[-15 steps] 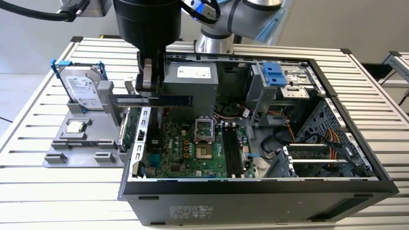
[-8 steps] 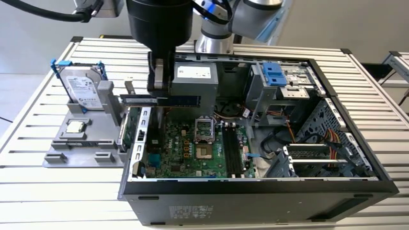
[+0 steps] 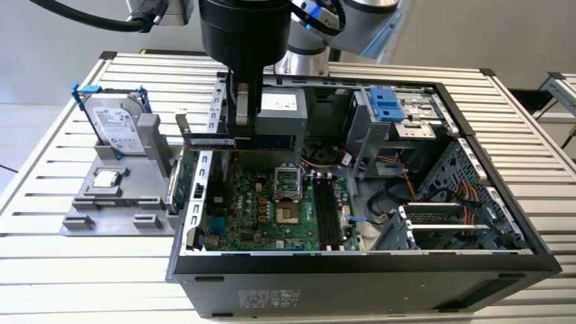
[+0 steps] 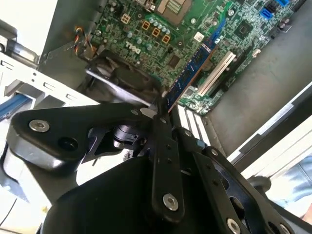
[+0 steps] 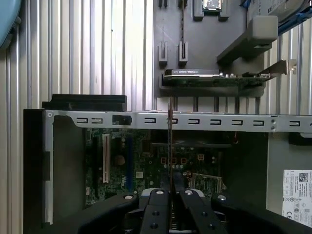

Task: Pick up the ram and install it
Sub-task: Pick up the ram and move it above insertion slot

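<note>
One ram (image 3: pixel 209 142) is pinched on edge between your jaws, closed on it; the first wrist view shows the ram (image 5: pixel 169 146) edge-on. You have it above the open computer case (image 3: pixel 360 260) on the bench (image 3: pixel 54 270), over the motherboard (image 3: pixel 261 209), near the case wall on the exterior view's left, not touching the board.

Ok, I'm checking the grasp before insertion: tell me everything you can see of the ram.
The ram is a slim, flat, dark stick. In the second wrist view it looks bluish on one face, with a coppery edge. The shut gripper clamps its faces, holding it on edge, long side level, over the open case, touching nothing else.
</note>
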`<action>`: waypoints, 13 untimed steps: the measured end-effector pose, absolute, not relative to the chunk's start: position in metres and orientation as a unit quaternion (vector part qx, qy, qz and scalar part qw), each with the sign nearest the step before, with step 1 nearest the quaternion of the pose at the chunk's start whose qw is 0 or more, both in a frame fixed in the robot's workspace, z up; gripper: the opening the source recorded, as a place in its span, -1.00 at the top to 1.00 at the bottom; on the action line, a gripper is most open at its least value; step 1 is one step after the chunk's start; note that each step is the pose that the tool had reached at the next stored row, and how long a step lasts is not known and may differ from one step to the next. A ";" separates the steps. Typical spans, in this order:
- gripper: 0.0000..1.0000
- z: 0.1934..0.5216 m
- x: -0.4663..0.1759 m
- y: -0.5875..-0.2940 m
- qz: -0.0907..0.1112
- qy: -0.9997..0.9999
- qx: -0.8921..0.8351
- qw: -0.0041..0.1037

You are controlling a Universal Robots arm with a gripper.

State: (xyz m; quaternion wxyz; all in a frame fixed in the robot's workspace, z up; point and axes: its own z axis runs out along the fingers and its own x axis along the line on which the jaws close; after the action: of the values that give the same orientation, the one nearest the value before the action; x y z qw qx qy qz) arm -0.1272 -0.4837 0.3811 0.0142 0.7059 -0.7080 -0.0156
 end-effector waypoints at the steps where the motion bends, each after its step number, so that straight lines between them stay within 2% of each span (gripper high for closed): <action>1: 1.00 0.381 -0.125 -0.484 -0.016 -0.708 0.706 0.014; 13: 1.00 0.381 -0.102 -0.484 -0.016 -0.708 0.706 0.015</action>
State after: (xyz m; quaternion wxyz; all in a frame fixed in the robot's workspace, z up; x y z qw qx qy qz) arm -0.1024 -0.4837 0.3811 0.0147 0.7059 -0.7080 -0.0161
